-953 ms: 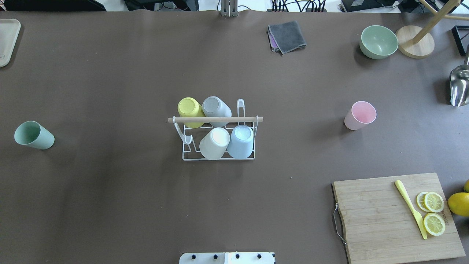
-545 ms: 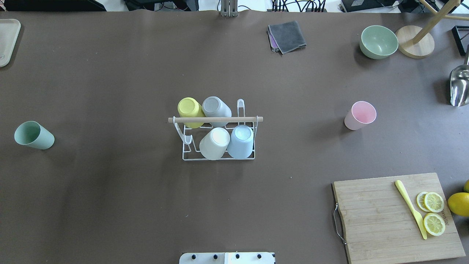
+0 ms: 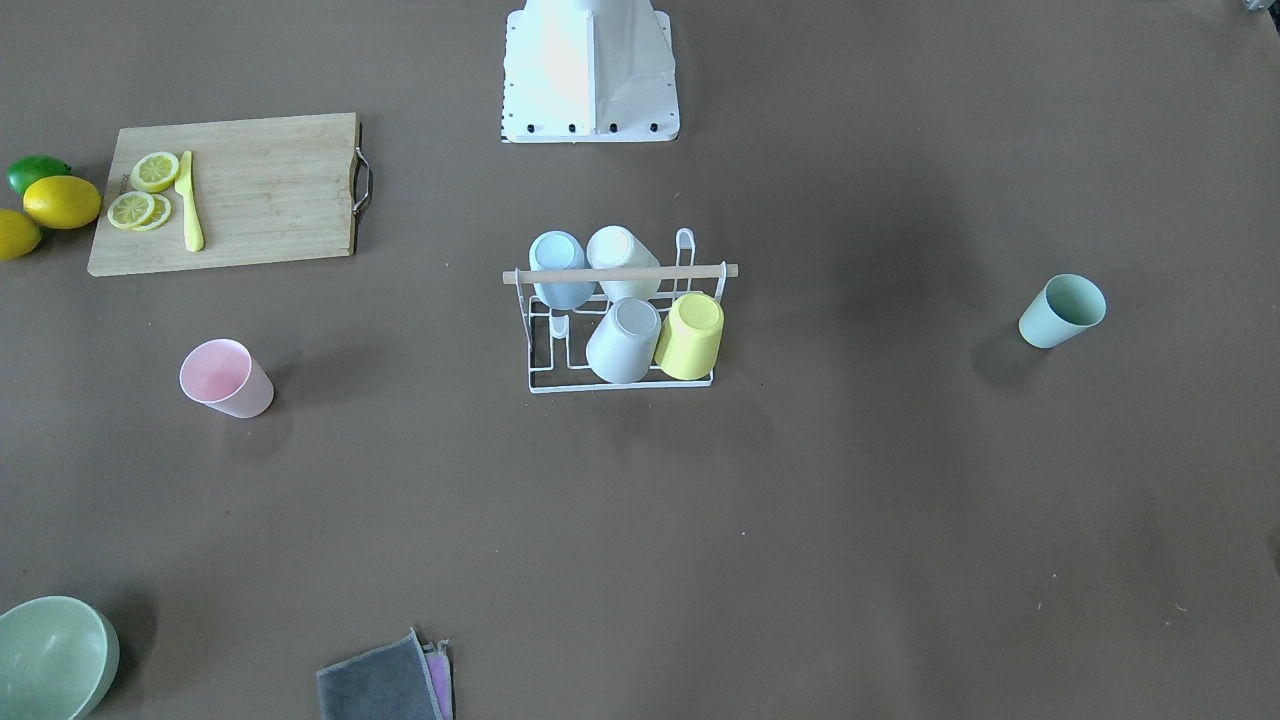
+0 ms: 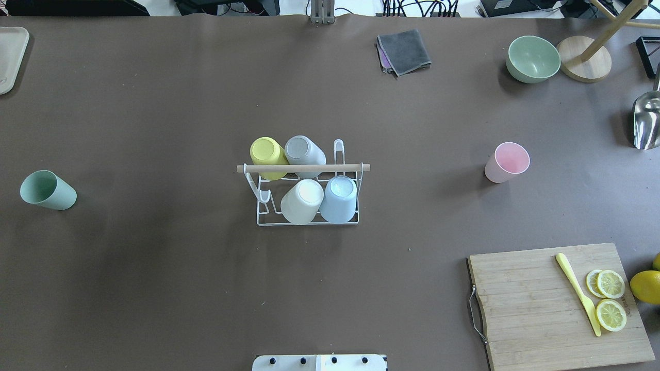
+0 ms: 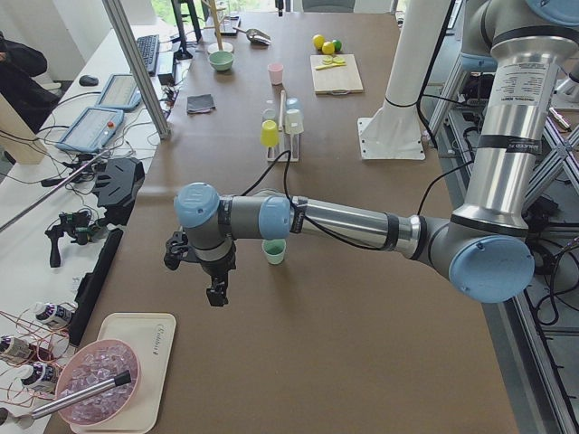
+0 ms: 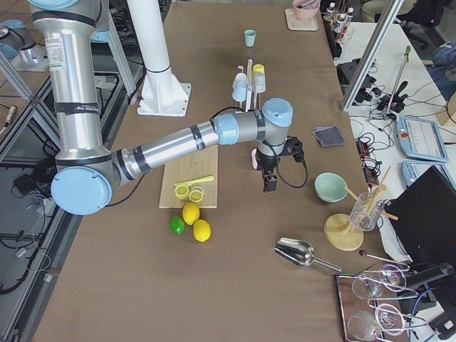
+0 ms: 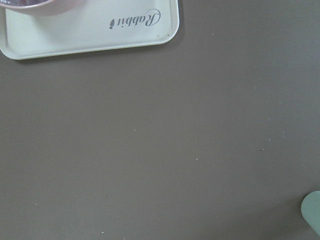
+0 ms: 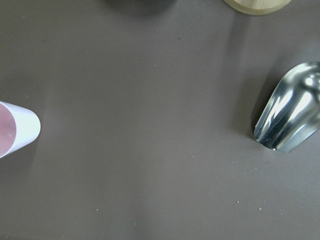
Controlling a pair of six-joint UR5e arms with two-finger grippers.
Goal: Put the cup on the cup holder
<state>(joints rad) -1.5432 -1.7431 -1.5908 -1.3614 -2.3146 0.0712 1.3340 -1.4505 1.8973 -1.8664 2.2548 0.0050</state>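
Observation:
The cup holder point(image 4: 304, 168), a white wire rack with a wooden rod, stands mid-table point(image 3: 620, 272) with several cups upside down on its prongs. A green cup point(image 4: 47, 189) stands upright at the left point(image 3: 1062, 310). At the right stands a pink cup point(image 4: 507, 162), also upright point(image 3: 225, 377). Only the side views show the grippers. My left gripper point(image 5: 215, 294) hangs over the table beside the green cup point(image 5: 273, 250). The right gripper point(image 6: 271, 184) hangs just past the pink cup point(image 8: 15, 132). Whether either is open or shut, I cannot tell.
A wooden cutting board point(image 4: 521, 309) with lemon slices and a yellow knife lies near right, lemons point(image 4: 645, 286) beside it. A green bowl point(image 4: 532, 58), grey cloth point(image 4: 405, 50), wooden stand base point(image 4: 585, 59) and metal scoop point(image 4: 647, 121) sit far right. A white tray point(image 7: 90, 30) lies far left.

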